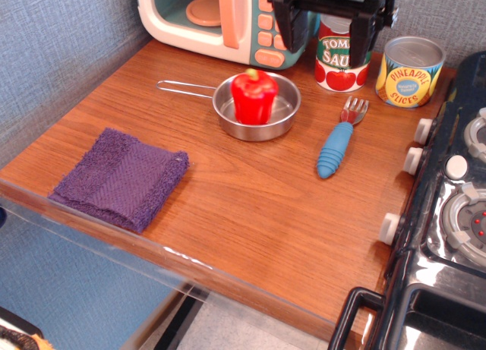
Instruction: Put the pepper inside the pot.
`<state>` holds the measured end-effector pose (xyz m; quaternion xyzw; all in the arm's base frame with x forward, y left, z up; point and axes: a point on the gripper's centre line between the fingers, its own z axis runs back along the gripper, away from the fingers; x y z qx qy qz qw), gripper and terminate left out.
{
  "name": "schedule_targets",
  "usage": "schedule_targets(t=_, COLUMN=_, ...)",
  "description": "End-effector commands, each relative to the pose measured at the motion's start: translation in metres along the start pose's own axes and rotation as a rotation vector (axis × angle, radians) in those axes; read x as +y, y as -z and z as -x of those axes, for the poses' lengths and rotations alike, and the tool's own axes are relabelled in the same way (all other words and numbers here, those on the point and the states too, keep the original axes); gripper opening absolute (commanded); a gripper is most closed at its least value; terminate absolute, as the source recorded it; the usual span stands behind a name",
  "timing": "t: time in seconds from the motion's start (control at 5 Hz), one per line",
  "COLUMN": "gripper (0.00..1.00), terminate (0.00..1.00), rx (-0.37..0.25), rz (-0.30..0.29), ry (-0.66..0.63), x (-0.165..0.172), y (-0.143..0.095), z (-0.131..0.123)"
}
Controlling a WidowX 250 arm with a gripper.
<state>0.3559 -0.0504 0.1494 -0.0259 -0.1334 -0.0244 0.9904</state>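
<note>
While the pepper [254,96] stands upright inside the pot [282,119], near the middle of the table's far edge, the gripper [329,33] hangs above and to the right of it, fingers [289,29] spread wide and holding nothing. The pot's wire handle [184,87] points toward the left edge. Behind the gripper stands a tomato sauce can [334,63]; a pineapple can [409,71] occupies the far right corner. A blue-handled fork [338,142] lies right of the pot. A purple cloth [121,178] rests near the front left corner. A toy microwave [220,20] sits along the far edge.
</note>
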Motion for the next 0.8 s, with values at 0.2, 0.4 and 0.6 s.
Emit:
schedule_targets(t=0.2, gripper=1.00, terminate=0.00, rx=0.106, rz=-0.037, ry=-0.004, x=0.013, y=0.031, z=0.029)
schedule_targets(t=0.4, gripper=1.00, terminate=0.00, rx=0.113, rz=-0.002, ry=0.104, x=0.014, y=0.031, z=0.027)
schedule_targets(t=0.6, gripper=1.00, terminate=1.00, rx=0.113, rz=-0.002, ry=0.104, x=0.014, y=0.031, z=0.027)
